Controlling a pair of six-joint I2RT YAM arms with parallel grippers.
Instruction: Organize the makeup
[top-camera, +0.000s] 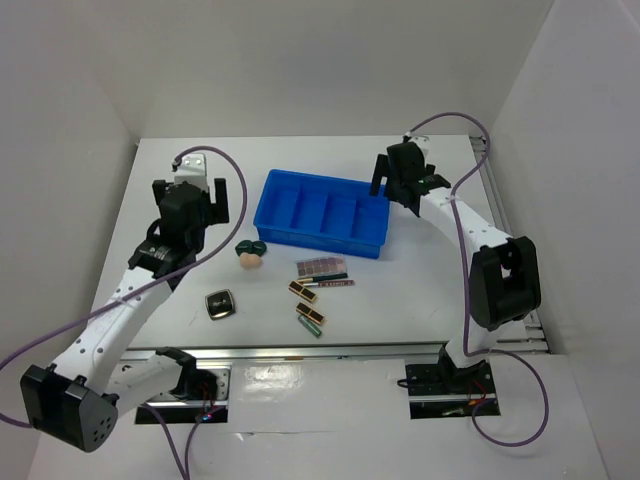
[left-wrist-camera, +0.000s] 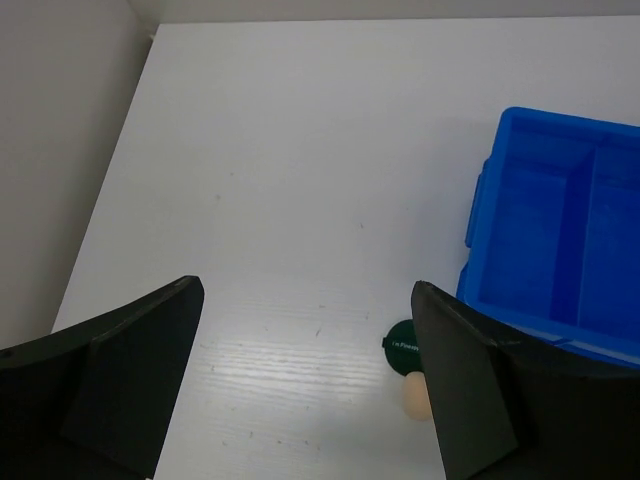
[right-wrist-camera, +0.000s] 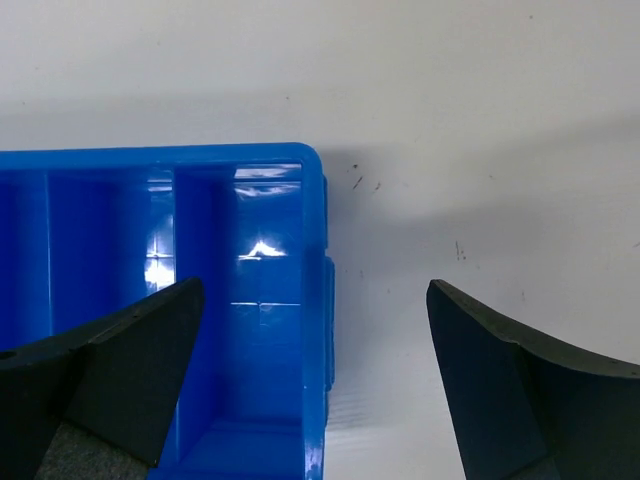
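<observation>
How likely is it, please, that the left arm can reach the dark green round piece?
Probably yes: the left gripper is open, and only white table lies between it and the dark green round piece.

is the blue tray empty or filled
Empty: the blue tray shows only bare compartments; the makeup lies outside it.

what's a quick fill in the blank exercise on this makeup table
1. The divided tray is coloured ____.
2. The tray's compartments are all ____.
3. The left hand and right hand both have jaws standing ____.
4. The dark green round piece sits right beside the peach ____.
Missing words: blue; empty; open; sponge
</observation>
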